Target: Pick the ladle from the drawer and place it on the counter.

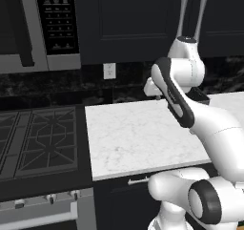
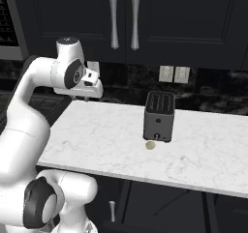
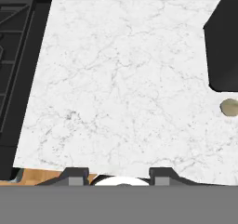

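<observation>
1. Your gripper (image 3: 119,173) hangs above the counter (image 3: 121,88) near its stove-side end, fingers parted, holding nothing.
2. The ladle (image 2: 172,201) is out of sight, and the drawer (image 2: 160,198) below the counter's front edge is closed.

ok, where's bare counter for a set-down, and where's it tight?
Free: the wide stretch of the counter between the stovetop and the toaster, plus the slab right of the toaster. Tight: just in front of the toaster, where the small round tan object sits. The gripper hangs open above the counter.
</observation>
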Robot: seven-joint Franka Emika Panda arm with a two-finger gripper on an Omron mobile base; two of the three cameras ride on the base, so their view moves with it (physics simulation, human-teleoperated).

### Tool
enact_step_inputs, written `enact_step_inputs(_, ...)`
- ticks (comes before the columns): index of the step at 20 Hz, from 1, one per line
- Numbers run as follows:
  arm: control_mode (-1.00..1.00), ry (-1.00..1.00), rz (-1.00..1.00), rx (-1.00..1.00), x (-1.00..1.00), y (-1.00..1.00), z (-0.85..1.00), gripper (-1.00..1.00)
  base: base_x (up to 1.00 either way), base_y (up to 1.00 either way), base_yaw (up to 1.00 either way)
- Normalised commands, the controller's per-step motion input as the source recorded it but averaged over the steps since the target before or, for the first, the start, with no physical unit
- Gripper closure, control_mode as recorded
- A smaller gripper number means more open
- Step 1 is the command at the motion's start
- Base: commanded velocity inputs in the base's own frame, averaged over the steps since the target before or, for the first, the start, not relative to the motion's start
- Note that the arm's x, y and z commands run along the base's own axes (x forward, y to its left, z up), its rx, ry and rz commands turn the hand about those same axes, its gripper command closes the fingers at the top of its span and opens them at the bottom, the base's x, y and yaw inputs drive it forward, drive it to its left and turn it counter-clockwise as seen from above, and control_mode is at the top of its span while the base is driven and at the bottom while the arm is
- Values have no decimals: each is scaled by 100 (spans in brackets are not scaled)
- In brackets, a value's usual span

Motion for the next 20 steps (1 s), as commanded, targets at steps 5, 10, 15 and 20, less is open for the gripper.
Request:
enact_step_inputs(5, -100, -2, -8, 5, -50, -47, 0, -100, 0, 0, 0)
enact_step_inputs(10, -100, -2, -31, 12, -100, -100, 0, -100, 0, 0, 0)
enact_step_inputs(15, -100, 0, -42, 6, -94, -100, 0, -100, 0, 0, 0)
enact_step_inputs(20, -100, 2, -44, 1, -86, -100, -14, -100, 0, 0, 0)
